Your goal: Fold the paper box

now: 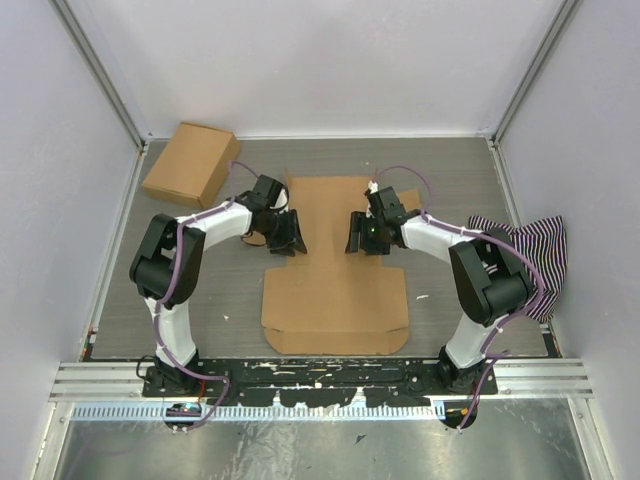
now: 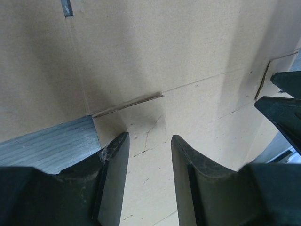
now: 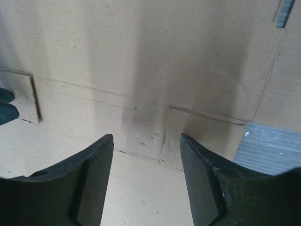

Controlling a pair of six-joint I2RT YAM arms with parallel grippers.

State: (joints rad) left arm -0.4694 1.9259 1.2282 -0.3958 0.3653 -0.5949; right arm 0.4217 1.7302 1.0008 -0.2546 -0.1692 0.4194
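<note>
On the grey worktop [image 1: 200, 290], seen from above, lies one paper box [image 1: 335, 290], spread flat as a cut sheet midway between the two arms. One smaller made-up cardboard box [image 1: 190, 163] sits at the far left corner, and one striped cloth [image 1: 530, 250] lies at the right edge. The left hand [image 1: 285, 234] is at the sheet's left side and the right hand [image 1: 360, 234] at its right side, facing each other across its narrow middle.

From the left wrist, the left hand [image 2: 146, 141] has its two fingers parted by a moderate gap with nothing gripped between them; only the box's creased surface [image 2: 178, 61] shows below. Whether the tips touch it I cannot tell. The right hand's dark fingers [image 2: 282, 106] show at the right edge.

From the right wrist, the right hand [image 3: 146, 141] is parted rather wider, also holding nothing, above the box [image 3: 141, 56]. Bare worktop [image 3: 273, 141] shows at the right.
</note>
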